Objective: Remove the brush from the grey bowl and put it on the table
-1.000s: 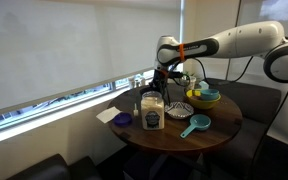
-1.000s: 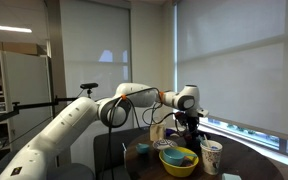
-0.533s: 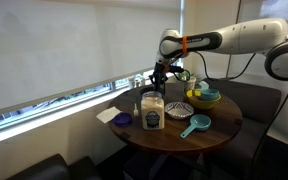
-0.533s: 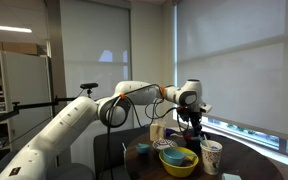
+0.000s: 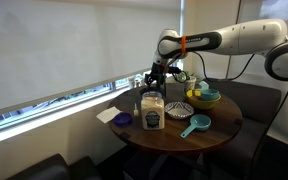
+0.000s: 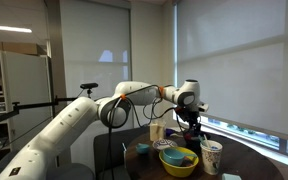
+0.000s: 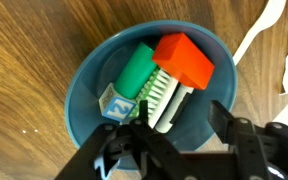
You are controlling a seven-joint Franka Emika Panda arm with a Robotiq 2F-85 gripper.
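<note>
In the wrist view a grey-blue bowl (image 7: 84, 85) stands on the dark wooden table (image 7: 24, 50). The brush (image 7: 154, 85) lies in it, with a green body and white bristles, beside a red-orange block (image 7: 184, 60) and a small blue-and-white cube (image 7: 116, 103). My gripper (image 7: 181, 114) hovers just over the bowl, open. One finger (image 7: 142, 112) is at the bristles and the other over the bowl's far side, with nothing clamped between them. In both exterior views the gripper (image 5: 156, 78) (image 6: 191, 122) points down at the window side of the table (image 5: 219, 135); the bowl is hidden there.
A labelled jar (image 5: 152, 112), a striped plate (image 5: 179, 110), a teal scoop (image 5: 194, 125), stacked yellow and blue bowls (image 5: 206, 96) and a purple item (image 5: 122, 119) share the table. A paper cup (image 6: 212, 155) stands near its edge. White paper (image 7: 259, 30) lies beside the bowl.
The jaws, shut in the earlier frames, now stand apart over the bowl. The arm has risen slightly.
</note>
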